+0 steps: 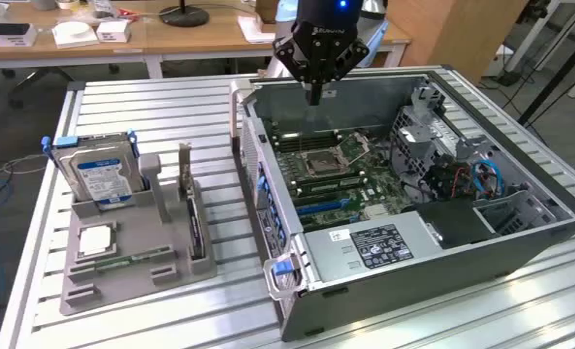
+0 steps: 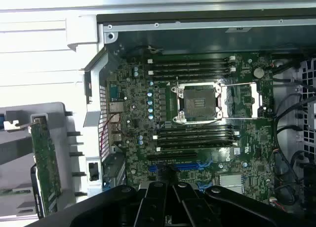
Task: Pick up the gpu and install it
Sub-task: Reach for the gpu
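- Gripper (image 1: 313,96) is observed in the exterior view, hanging over the far end of the open computer case (image 1: 443,287); its fingers are pressed together and nothing is gripped.
- Gpu (image 1: 194,222) is noted outside the case, stood on edge in a slot of the grey holder (image 1: 122,280) on the slatted table (image 1: 171,109), towards the exterior view's left. Its metal bracket is turned up at the far end.
- Gripper and gpu are recorded as well apart, with the case's side wall between them.
- Hard drive (image 1: 98,174) with a blue-and-white label is seen upright in the same holder, further to the exterior view's left. A square processor chip (image 1: 93,240) and a narrow green memory stick (image 1: 132,256) are laid flat in its nearer part.
- Motherboard (image 1: 336,171) is seen on the floor of the case, with the processor socket (image 1: 323,163) uncovered.
- Wrist view: the shut fingers of the gripper (image 2: 167,176) are seen high above the motherboard (image 2: 197,64).
- Wrist view: the gpu (image 2: 47,163) is seen in the holder just beside the case, green face showing, apart from the gripper.
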{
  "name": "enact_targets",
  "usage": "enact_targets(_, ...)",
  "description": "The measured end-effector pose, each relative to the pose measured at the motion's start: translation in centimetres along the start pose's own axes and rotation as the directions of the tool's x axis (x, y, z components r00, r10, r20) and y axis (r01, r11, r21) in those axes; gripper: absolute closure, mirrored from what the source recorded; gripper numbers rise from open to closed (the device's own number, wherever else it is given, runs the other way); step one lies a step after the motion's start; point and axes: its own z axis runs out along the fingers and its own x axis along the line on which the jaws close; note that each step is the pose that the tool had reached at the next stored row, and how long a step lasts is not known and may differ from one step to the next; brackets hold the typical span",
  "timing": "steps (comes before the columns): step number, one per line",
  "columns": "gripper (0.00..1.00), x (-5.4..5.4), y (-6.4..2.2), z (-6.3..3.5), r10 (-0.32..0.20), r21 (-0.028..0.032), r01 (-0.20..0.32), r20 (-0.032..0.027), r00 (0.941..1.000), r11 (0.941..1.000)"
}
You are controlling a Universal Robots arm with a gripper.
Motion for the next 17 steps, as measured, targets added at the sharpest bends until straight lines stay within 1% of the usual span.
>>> enact_targets(17,0.89,0.0,0.0,0.0,0.0,0.0,0.0,0.0,1.0,1.0)
